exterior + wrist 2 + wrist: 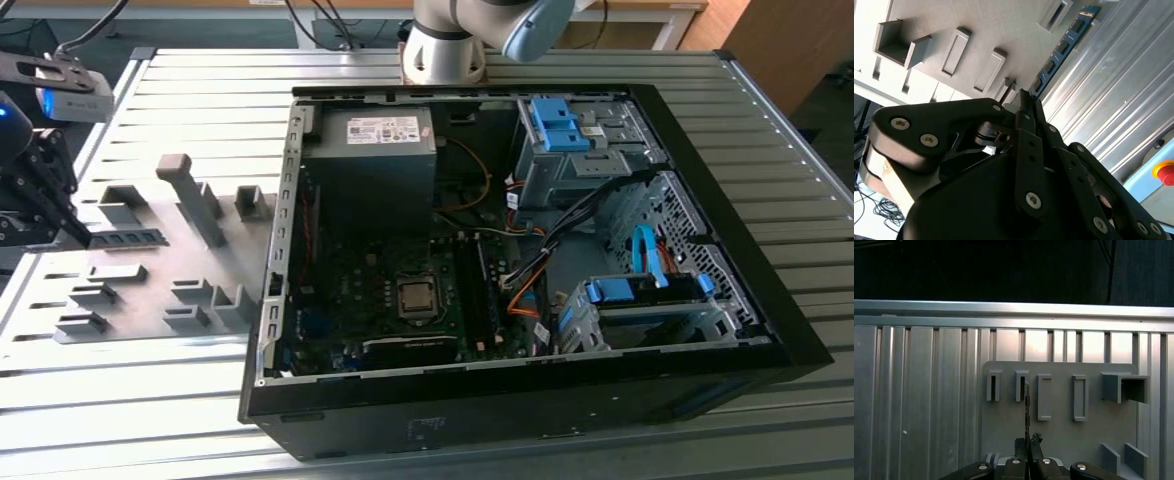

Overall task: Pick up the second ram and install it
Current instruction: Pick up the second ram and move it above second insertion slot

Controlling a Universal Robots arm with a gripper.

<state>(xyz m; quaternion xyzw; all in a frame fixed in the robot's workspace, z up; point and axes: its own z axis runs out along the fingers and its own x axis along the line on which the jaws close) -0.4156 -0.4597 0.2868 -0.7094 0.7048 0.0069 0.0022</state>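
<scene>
Claw (1026,102) grips the ram (1061,47) by one end; a slow, level lift should keep it off the fixture (979,25).

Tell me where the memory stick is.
The second ram is held above the grey fixture plate at the exterior view's left, beside the computer case, its end at the gripper.

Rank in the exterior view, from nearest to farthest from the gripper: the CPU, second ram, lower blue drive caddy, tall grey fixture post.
1. second ram, at the tips of the gripper.
2. tall grey fixture post, towards the exterior view's right.
3. CPU, inside the computer case.
4. lower blue drive caddy, at the case's right side.
</scene>
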